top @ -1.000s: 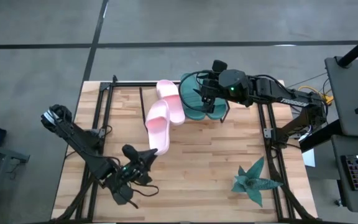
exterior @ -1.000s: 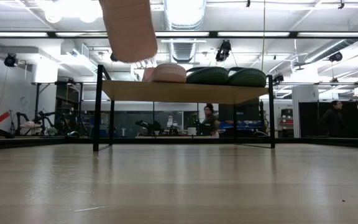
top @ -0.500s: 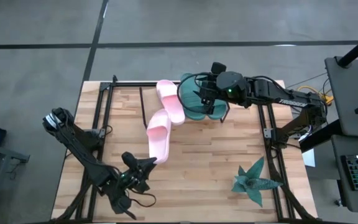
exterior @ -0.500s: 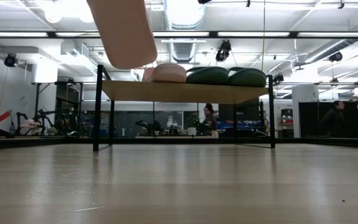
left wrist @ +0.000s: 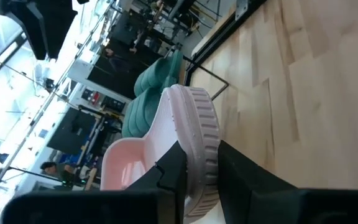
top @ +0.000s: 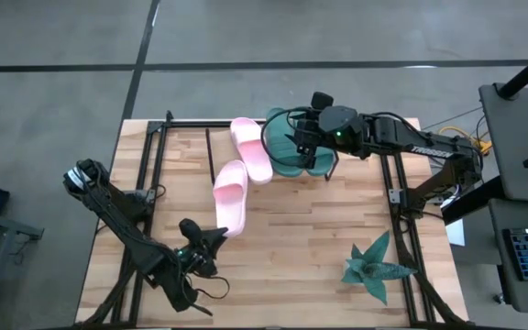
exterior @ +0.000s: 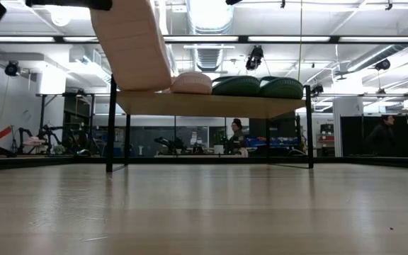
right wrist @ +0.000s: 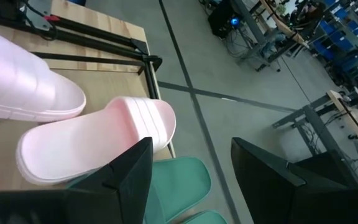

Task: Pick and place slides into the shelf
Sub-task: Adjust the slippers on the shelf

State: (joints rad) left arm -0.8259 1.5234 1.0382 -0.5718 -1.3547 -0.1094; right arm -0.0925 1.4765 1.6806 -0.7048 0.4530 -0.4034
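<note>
Heel-rim grip by left gripper on airborne pink slide, short of shelf; to be kept level, toe steered beside shelved pink slide; right gripper parted above teal pair.

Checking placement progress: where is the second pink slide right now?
In the high view, the second pink slide is left of centre, gripped at its heel by the left end effector, short of the shelf.

Shining bright from ceiling lamps, glaring white. Lighting the desk evenly, casting soft shadows. Blurring the near pink slide.
</note>
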